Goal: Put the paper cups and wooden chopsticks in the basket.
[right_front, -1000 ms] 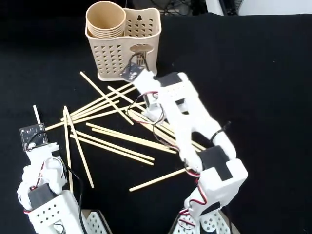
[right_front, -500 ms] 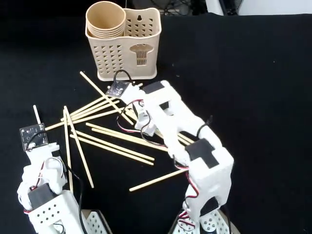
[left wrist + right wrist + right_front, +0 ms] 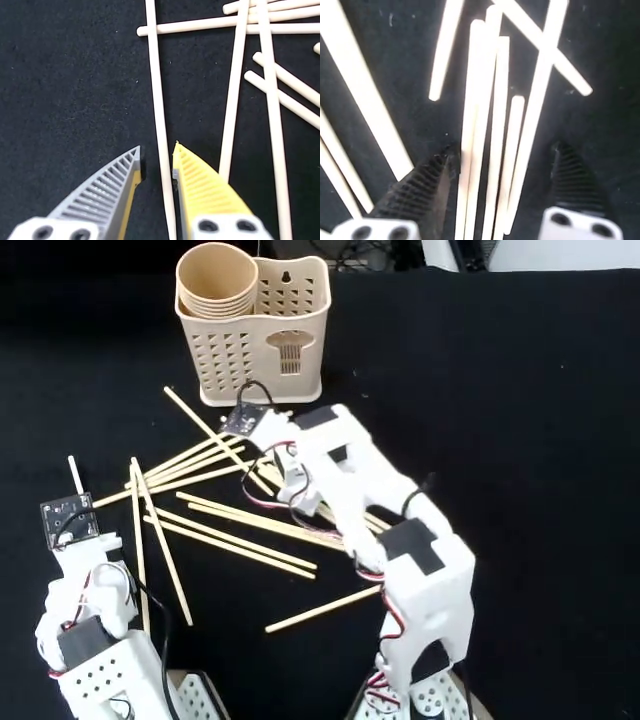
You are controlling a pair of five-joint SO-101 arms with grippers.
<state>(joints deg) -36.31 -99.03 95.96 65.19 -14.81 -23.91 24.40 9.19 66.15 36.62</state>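
My right hand (image 3: 506,149) is spread open, straddling a bundle of wooden chopsticks (image 3: 487,100) lying on the tabletop (image 3: 405,50).

Right end effector (image 3: 505,150) swings away from basket (image 3: 235,352) toward 7 o'clock, drops low over chopsticks (image 3: 481,100), fingers spread wide.

Left arm (image 3: 100,670), right arm (image 3: 340,455) — white printed shells, black servo blocks (image 3: 412,545), red, white and black cables (image 3: 262,502) at joints. Left gripper (image 3: 156,146) — one grey ribbed finger (image 3: 107,187), one yellow. Right gripper (image 3: 505,148): black ribbed fingers (image 3: 420,190), white screw-holed bases.
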